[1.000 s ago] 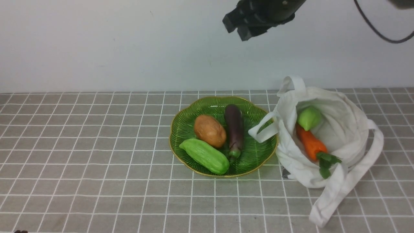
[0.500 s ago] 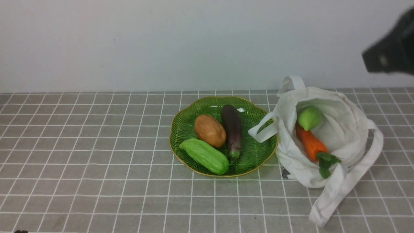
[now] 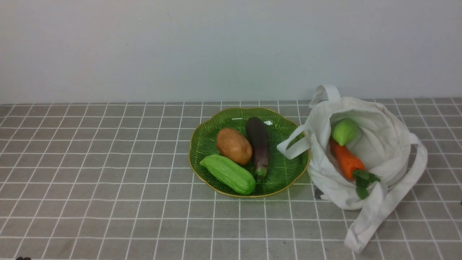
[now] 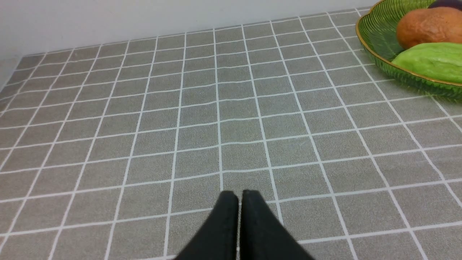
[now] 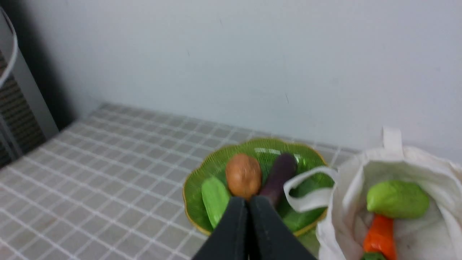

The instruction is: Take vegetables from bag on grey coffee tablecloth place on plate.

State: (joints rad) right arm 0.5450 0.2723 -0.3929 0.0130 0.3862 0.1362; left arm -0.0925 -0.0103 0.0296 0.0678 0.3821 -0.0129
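On the grey coffee tablecloth point(image 3: 108, 162) stands the green plate point(image 3: 202, 141) with a tan potato point(image 3: 234, 146), a dark purple eggplant point(image 3: 258, 142) and a long green vegetable point(image 3: 228, 174) in it. Just to its right the white bag point(image 3: 382, 144) lies open, holding a light-green vegetable point(image 3: 344, 131) and an orange carrot point(image 3: 346, 159). Neither arm shows in the front view. My left gripper point(image 4: 239, 195) is shut and empty low over bare cloth, left of the plate point(image 4: 375, 32). My right gripper point(image 5: 248, 200) is shut and empty, raised on the near side of the plate point(image 5: 267, 148) and bag point(image 5: 426, 162).
A bag handle loop point(image 3: 294, 146) leans against the plate's right rim. A long strap point(image 3: 379, 213) trails toward the front edge. A white wall runs along the back of the table. A dark frame point(image 5: 14, 119) stands off the table's left end.
The right arm swung from above the plate to the right and out of the front view. The eggplant shifted slightly on the plate.
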